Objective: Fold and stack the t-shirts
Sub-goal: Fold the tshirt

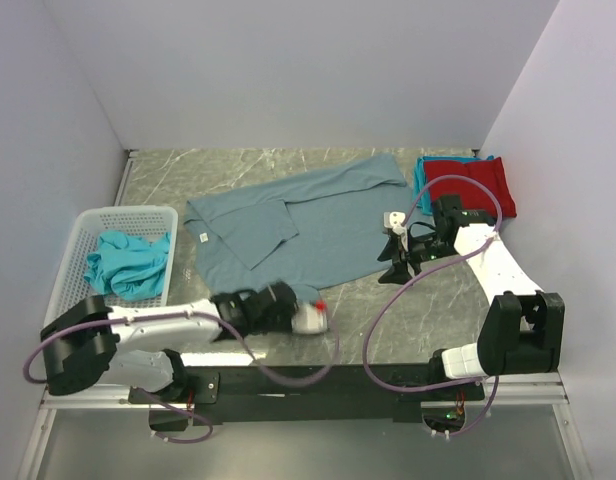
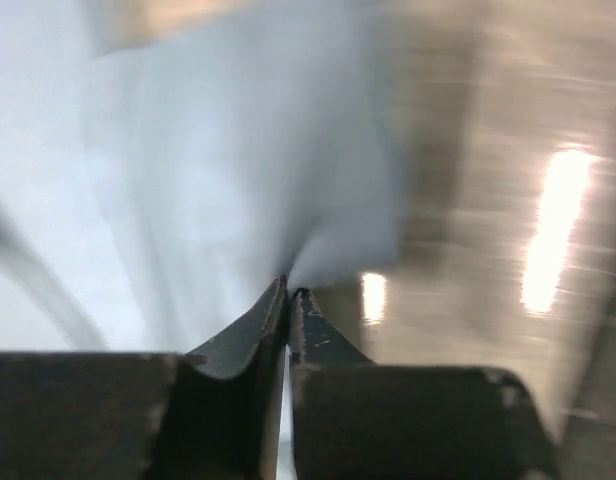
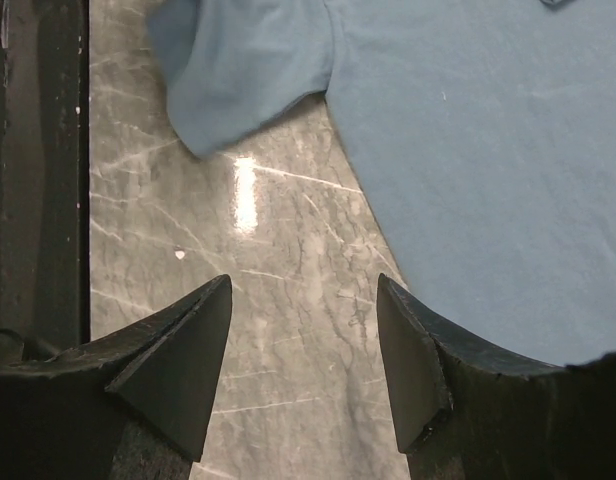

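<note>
The large slate blue-grey t-shirt [image 1: 308, 225] lies spread across the middle of the table. At its near edge my left gripper [image 1: 313, 314] is shut, and in the blurred left wrist view pale fabric [image 2: 238, 170] gathers into the closed tips of the left gripper [image 2: 290, 292]. My right gripper [image 1: 393, 262] hangs open over bare marble just off the shirt's right side. In the right wrist view the right gripper [image 3: 303, 285] has nothing between its fingers, and the shirt [image 3: 468, 150] lies up and to the right. A folded red t-shirt [image 1: 478, 185] rests on a teal one [image 1: 421, 172] at the back right.
A white mesh basket [image 1: 88, 215] at the left holds a crumpled teal t-shirt [image 1: 128, 262]. Walls close in the table on the left, back and right. A black rail [image 1: 308, 380] runs along the near edge between the arm bases.
</note>
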`<state>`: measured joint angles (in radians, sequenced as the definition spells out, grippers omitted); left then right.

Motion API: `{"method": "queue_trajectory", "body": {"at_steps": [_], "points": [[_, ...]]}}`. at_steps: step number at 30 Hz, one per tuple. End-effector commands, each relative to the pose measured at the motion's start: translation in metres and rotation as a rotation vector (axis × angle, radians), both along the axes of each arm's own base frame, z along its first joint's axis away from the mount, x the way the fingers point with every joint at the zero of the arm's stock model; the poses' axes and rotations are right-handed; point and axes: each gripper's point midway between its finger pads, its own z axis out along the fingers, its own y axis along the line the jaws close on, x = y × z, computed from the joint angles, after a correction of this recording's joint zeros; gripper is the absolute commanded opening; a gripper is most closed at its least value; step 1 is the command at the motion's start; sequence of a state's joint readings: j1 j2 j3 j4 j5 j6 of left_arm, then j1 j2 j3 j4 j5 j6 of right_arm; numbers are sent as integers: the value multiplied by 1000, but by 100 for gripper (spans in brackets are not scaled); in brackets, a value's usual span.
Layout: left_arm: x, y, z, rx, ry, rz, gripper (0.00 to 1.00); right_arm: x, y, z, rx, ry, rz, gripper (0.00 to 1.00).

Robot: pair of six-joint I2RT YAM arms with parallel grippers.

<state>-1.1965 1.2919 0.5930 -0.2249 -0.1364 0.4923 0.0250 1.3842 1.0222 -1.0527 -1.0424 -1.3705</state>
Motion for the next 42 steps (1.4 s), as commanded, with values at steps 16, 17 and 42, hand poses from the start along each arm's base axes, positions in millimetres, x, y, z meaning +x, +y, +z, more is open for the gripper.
{"method": "queue_trajectory", "body": {"at_steps": [16, 17, 42], "points": [[136, 19, 146, -410, -40, 507, 70, 0, -5, 18, 48, -37, -3, 66], [133, 19, 142, -408, -27, 492, 70, 1, -5, 17, 46, -32, -2, 66], [233, 3, 35, -278, 258, 760, 56, 4, -9, 3, 21, 22, -19, 66]]}}
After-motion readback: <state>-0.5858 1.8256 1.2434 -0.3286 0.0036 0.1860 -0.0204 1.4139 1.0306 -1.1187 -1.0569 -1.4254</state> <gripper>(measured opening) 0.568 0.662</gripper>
